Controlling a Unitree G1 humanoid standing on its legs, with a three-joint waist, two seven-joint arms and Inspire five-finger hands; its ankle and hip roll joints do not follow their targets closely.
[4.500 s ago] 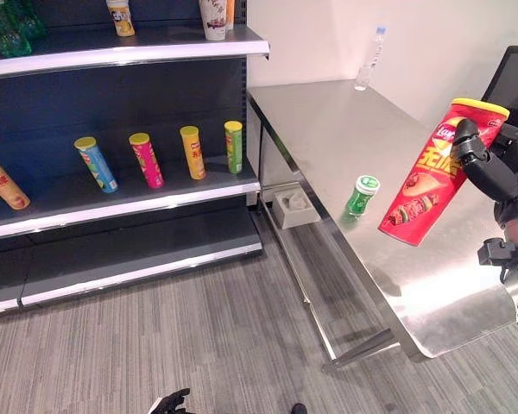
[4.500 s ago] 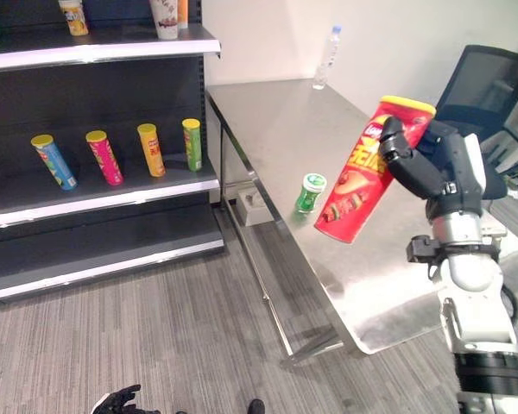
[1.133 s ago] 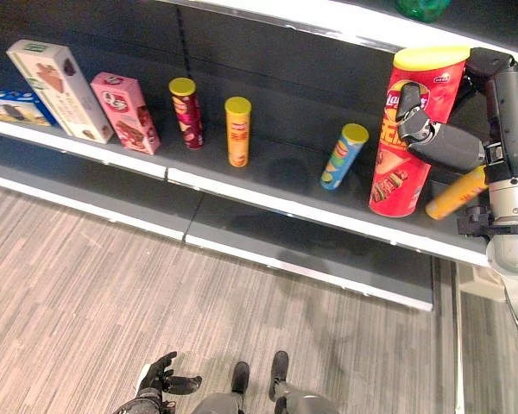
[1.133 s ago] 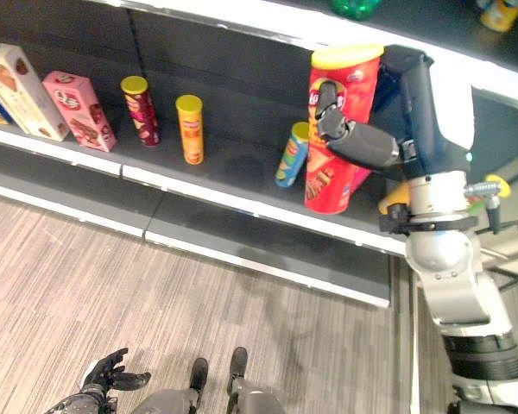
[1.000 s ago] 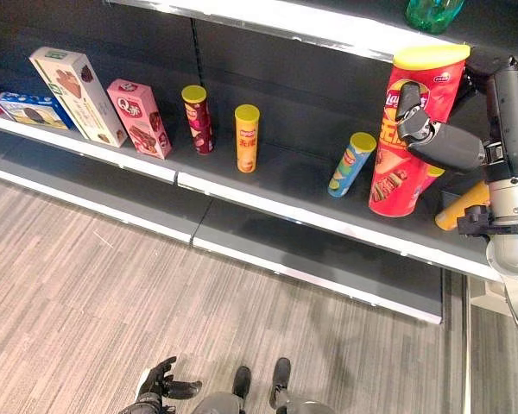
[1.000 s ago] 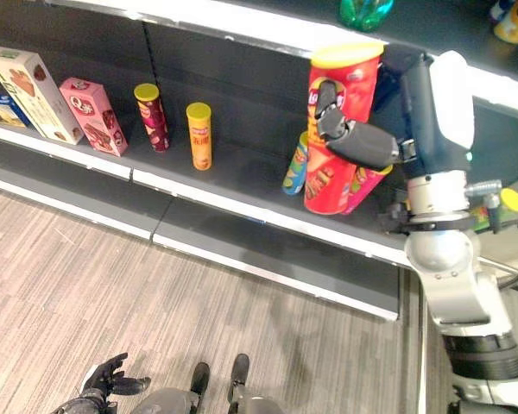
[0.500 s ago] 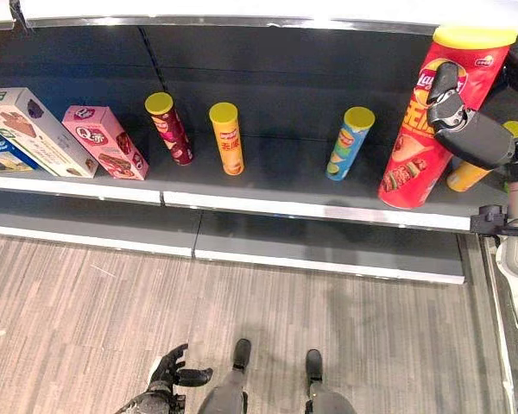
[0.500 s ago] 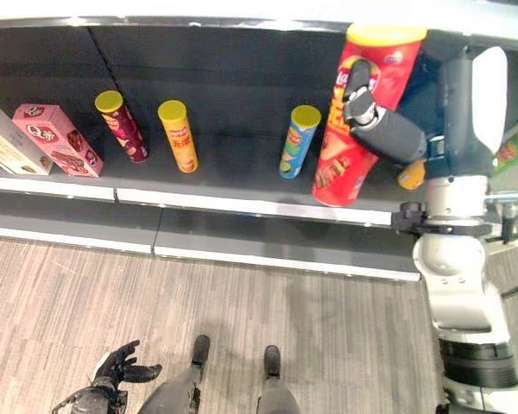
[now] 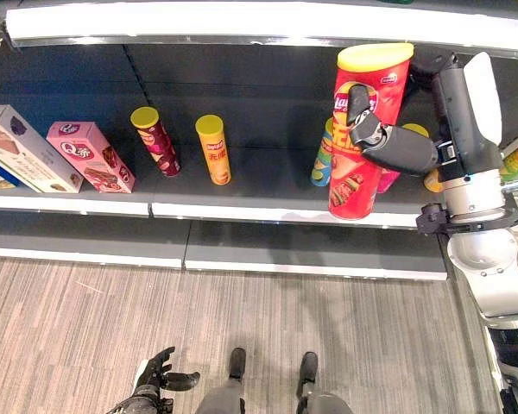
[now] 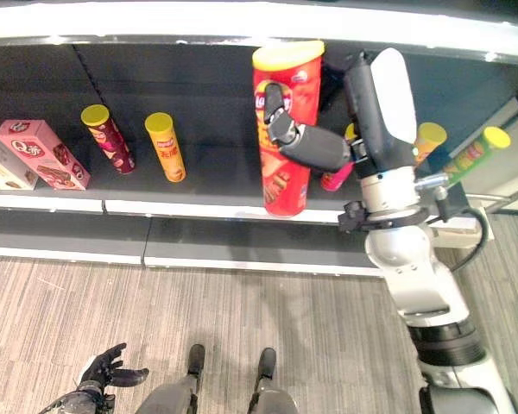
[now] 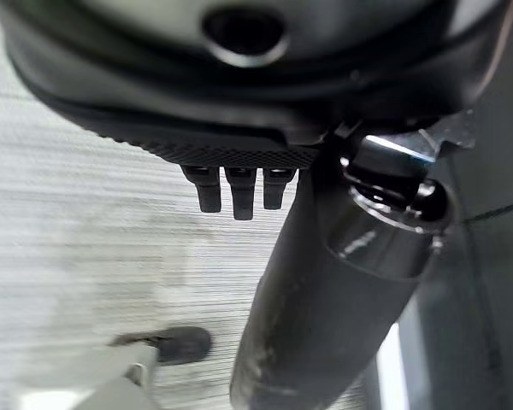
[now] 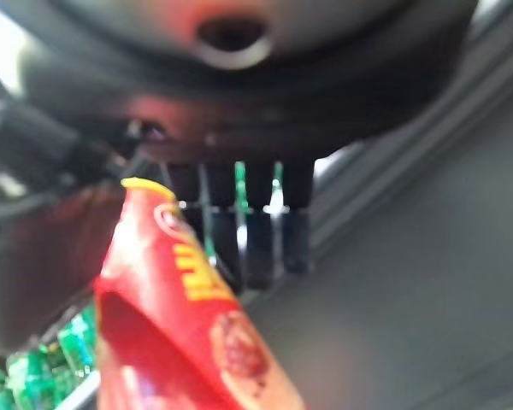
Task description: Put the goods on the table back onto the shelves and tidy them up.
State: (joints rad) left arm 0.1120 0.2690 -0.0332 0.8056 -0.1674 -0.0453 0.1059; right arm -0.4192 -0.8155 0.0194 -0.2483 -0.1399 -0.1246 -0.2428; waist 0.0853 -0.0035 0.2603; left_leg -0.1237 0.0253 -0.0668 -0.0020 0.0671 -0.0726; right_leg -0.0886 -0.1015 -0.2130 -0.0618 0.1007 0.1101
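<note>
Farther from the camera, well above the floor, the left hand hangs with its fingers loosely spread and nothing in it. Nearer the camera, the right hand is wrapped round the middle of the big red can — thumb across the front, fingers behind — holding it nearly upright over the front lip of the shelf. Whether its base already rests on the board or hangs just above cannot be told.

Behind the big can stand smaller tubes: a blue one just at its side and a pink one partly hidden by it; the yellow tube and maroon tube stand well apart to the left, then the pink box.

To do this well, I'd lower the can straight down, flat on its base, back from the lip, without nudging the blue tube — then ease the fingers off only once it stands by itself.
</note>
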